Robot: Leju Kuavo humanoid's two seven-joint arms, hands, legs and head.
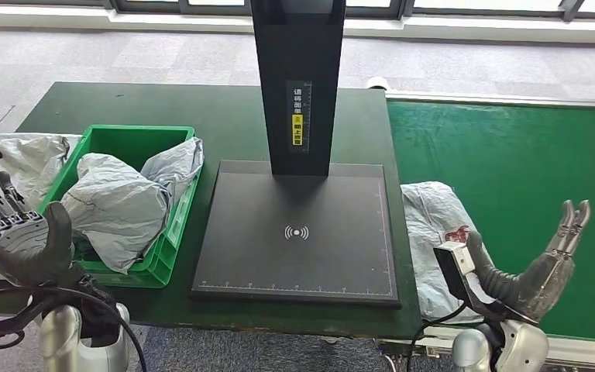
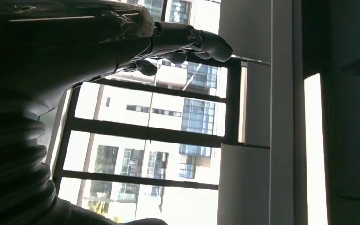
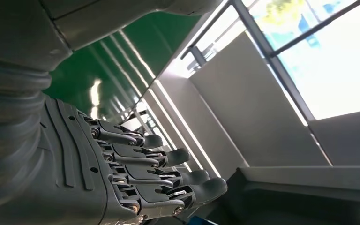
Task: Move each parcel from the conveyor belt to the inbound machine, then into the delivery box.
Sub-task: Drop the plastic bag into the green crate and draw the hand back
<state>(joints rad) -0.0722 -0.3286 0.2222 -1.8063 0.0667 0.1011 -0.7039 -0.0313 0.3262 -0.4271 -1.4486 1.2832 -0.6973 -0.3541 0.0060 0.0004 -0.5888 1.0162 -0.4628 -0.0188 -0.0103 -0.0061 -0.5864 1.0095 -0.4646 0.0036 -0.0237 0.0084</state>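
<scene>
A grey plastic-wrapped parcel (image 1: 434, 232) with a red mark lies on the green conveyor belt (image 1: 527, 186), at its near left edge beside the machine. My right hand (image 1: 534, 267) is raised just right of that parcel, palm up, fingers spread, holding nothing; its fingers (image 3: 159, 173) reach out into the air. The black inbound machine (image 1: 298, 232) has a flat scanning plate and an upright post. Left of it, the green delivery box (image 1: 166, 225) holds crumpled grey parcels (image 1: 120, 205). My left hand (image 1: 19, 236) hovers left of the box, fingers (image 2: 187, 42) extended and empty.
More grey parcels (image 1: 23, 159) lie on the table left of the box. The dark green table (image 1: 163, 105) carries the box and the machine. Grey carpet and a window wall lie beyond.
</scene>
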